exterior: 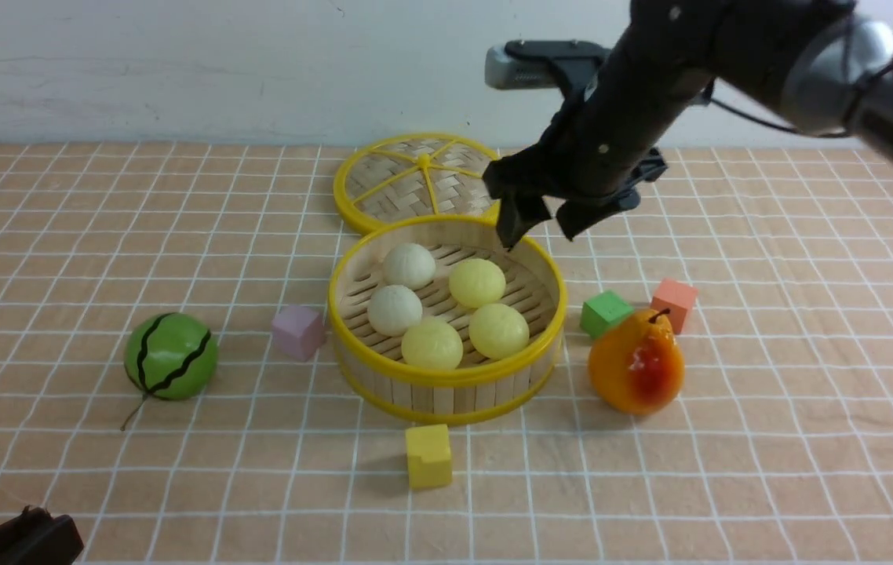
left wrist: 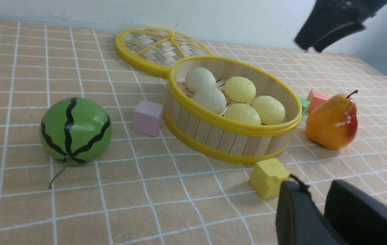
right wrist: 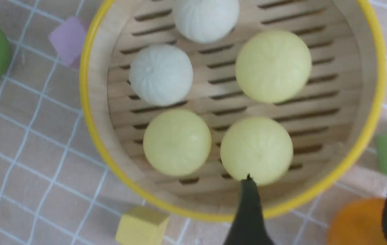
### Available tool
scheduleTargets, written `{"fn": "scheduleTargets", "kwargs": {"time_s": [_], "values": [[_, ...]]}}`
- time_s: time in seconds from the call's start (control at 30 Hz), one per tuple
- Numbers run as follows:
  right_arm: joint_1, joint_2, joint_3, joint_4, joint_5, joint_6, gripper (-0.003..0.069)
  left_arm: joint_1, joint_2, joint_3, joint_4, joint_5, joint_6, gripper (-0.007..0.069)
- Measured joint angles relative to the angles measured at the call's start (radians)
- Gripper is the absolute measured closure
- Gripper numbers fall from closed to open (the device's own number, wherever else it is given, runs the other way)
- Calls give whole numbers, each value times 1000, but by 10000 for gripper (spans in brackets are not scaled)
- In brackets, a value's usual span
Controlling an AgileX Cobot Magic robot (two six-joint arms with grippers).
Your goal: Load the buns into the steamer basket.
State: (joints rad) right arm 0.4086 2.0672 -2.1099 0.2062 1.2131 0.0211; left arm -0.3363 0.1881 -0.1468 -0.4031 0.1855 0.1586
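Left gripper (exterior: 19, 537): dark part only, at the bench's near left corner; in the left wrist view two black fingers (left wrist: 299, 217) show with a narrow gap, whether parted or closed cannot be told.

Watermelon ball (exterior: 171, 355): green with black stripes, left of centre, toward the near edge.

Lilac cube (exterior: 298, 331): just beside the basket's left wall.

Steamer basket (exterior: 446, 375): round, bamboo-slat wall, yellow rims; mid-bench.

Buns (exterior: 448, 305): five, all resting on the basket's slatted floor. Two off-white ones sit on the left side, three pale yellow ones on the right and near side.

Lid (exterior: 415, 182): flat, woven, yellow-rimmed with spokes; lies behind the basket toward the far edge, touching or overlapped by its rim.

Yellow cube (exterior: 428, 455): in front of the basket, toward the near edge.

Right gripper (exterior: 541, 220): above the basket's far right rim, fingers spread apart, nothing between them.

Green cube (exterior: 605, 312): right of the basket.

Pear (exterior: 636, 362): orange with a red flush, upright, just nearer than the green cube.

Salmon cube (exterior: 675, 302): just behind the pear.
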Motion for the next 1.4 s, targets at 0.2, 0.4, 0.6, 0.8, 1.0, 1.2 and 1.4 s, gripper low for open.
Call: {"fn": "scheduleTargets", "kwargs": {"time_s": [0.2,0.4,0.6,0.8,1.0,1.2,1.4], "values": [[16,-187,180,-21,17,21,499,0,0,0,0,0,0,487],[81,-435,534,-25,31,21,678,0,0,0,0,2,0,480],[91,-599,713,30,36,21,679,0,0,0,0,4,0,478],[91,-634,723,50,35,22,677,0,0,0,0,4,0,470],[88,-646,728,4,32,18,676,0,0,0,0,4,0,465],[79,-845,925,-182,-161,8,675,0,0,0,0,4,0,459],[-48,-1230,1438,-193,-695,3,674,0,0,0,0,6,0,458]]}}
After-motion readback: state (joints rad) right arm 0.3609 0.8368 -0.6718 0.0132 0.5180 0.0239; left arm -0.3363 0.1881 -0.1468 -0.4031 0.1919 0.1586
